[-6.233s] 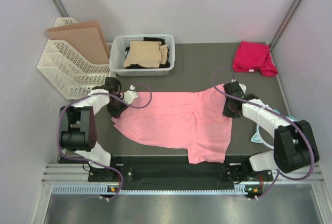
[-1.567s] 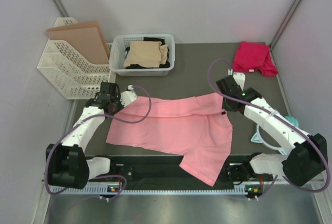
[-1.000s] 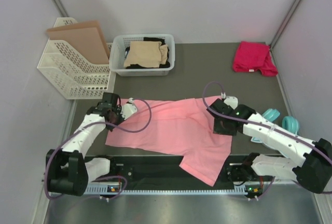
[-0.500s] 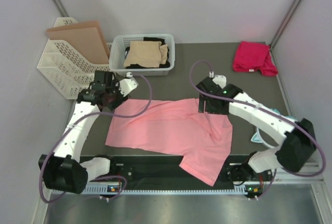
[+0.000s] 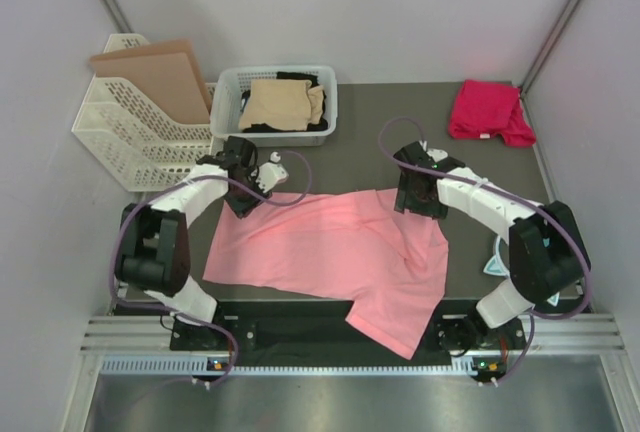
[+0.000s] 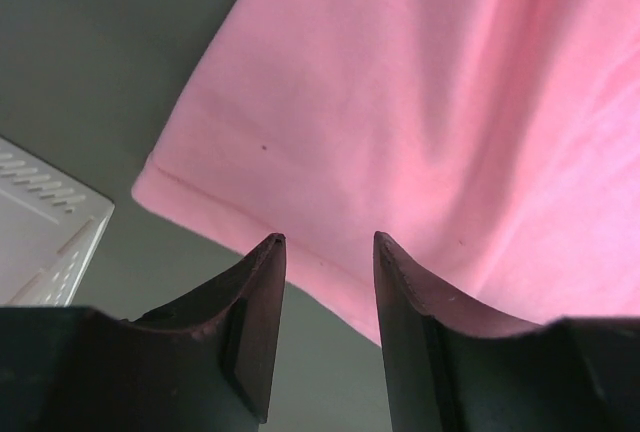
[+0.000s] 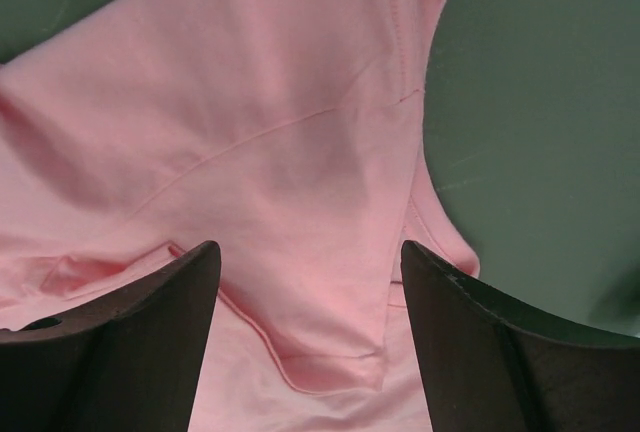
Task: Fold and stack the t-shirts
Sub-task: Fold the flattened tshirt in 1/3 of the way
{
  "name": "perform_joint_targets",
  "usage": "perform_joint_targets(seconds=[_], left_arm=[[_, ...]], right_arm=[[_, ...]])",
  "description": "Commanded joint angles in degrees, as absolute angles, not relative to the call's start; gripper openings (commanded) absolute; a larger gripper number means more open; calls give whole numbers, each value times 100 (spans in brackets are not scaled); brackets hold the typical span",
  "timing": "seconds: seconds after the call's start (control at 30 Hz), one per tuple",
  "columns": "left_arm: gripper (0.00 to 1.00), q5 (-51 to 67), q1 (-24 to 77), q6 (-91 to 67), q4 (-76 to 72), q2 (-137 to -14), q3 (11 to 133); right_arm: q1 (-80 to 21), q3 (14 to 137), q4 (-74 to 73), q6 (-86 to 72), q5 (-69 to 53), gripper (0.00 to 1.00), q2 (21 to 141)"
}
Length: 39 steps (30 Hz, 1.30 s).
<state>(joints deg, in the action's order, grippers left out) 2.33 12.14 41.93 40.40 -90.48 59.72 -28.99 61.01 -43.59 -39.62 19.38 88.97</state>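
Pink cloth lies nearest: the salmon t-shirt is spread on the counter, one lobe reaching past the front edge, probably laid out flat for folding. At its far left corner the left arm's fingers stand apart over the hem, gripping nothing. Over the far right sleeve the right arm's fingers are likewise spread and empty. Both seem placed to take that far edge. Whether any fingertip touches the cloth I cannot tell. Farther back, the magenta t-shirt sits bunched in the right corner. A basket holds the tan t-shirt, with the black t-shirt mostly buried beneath it.
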Motion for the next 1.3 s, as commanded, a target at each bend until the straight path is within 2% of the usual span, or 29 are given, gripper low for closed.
perform_joint_targets(seconds=[0.0,0.23,0.4,0.53,0.7,0.73,0.8,0.83,0.9,0.93,1.0,1.07,1.1,1.13,1.2,1.27], left_arm=[[45,53,1204,4140,3577,-9360,6433],[43,-413,853,4227,3358,-10343,6934],[42,-562,677,4342,3164,-10634,6847],[42,-685,580,4447,2971,-10705,6619],[41,-799,554,4526,2795,-10679,6364],[41,-826,554,4561,2751,-10661,6311],[40,-870,545,4597,2690,-10609,6214],[40,-861,545,4605,2681,-10582,6196],[41,-861,536,4623,2646,-10512,6135],[40,-879,536,4649,2619,-10486,6109],[40,-888,493,4693,2584,-10415,6047],[41,-931,449,4755,2558,-10406,6038],[40,-940,431,4790,2549,-10406,6038],[40,-958,413,4807,2540,-10406,6029],[40,-967,361,4860,2540,-10406,6021],[40,-1002,343,4887,2514,-10363,5994]], right_arm=[[-2813,5968,-3956,-3964,1811,72,9000],[-2813,5933,-3340,-3631,871,68,9176],[-2813,5828,-3235,-3568,791,68,9316],[-2813,5775,-3076,-3568,677,63,9509],[-2813,5704,-2918,-3568,519,49,9747],[-2813,5687,-2909,-3568,484,41,9747],[-2821,5687,-2944,-3551,501,33,9712],[-2821,5704,-2979,-3516,597,25,9668],[-2821,5748,-3137,-3472,738,19,9581],[-2821,5774,-3199,-3454,886,13,9502],[-2813,5844,-3356,-3393,993,10,9431],[-2813,5897,-3523,-3375,1063,11,9343],[-2830,5897,-3568,-3366,1072,14,9256],[-2856,5897,-3594,-3349,1072,34,9194],[-2944,5889,-3744,-3331,1238,51,9001],[-2953,5863,-3884,-3331,1309,59,8878]])
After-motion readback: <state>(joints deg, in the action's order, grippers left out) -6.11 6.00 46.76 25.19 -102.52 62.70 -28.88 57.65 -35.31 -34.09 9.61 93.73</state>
